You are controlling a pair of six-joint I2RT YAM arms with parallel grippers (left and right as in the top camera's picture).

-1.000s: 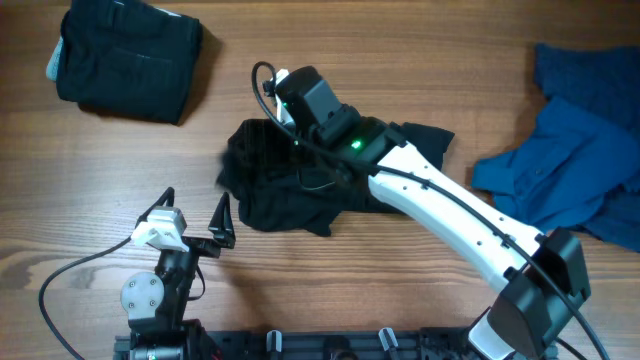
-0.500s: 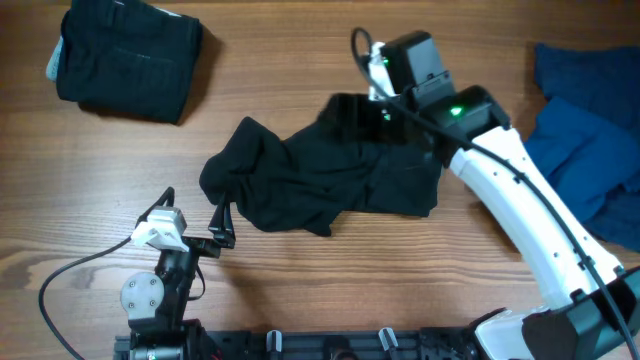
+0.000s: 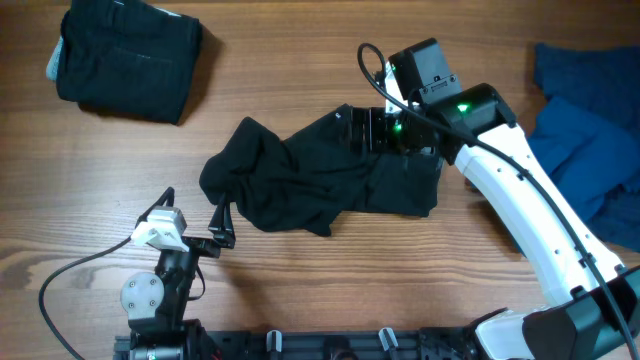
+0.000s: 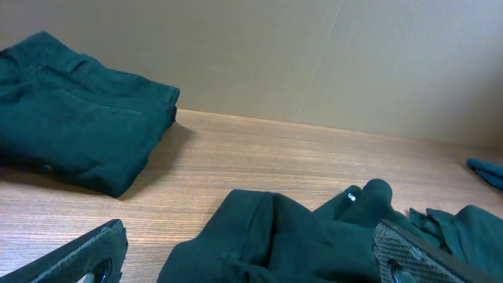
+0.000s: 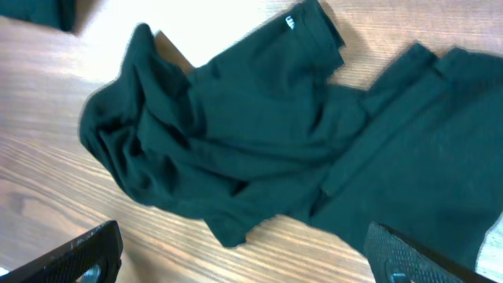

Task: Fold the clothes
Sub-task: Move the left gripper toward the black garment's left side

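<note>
At centre of table point(image 3: 300, 60): black shirt point(image 3: 300, 180) lies crumpled, spread left to right, white mark point(image 5: 291, 21) on far fold. Right gripper point(image 3: 375, 130) hovers over shirt's far right part, jaws wide, nothing between them. Left gripper point(image 3: 194, 202) near left, just beside shirt's near-left edge, jaws wide, empty. Folded black garment point(image 3: 125, 60) far left. Blue garments point(image 3: 585, 150) at right edge, apart from shirt.
</note>
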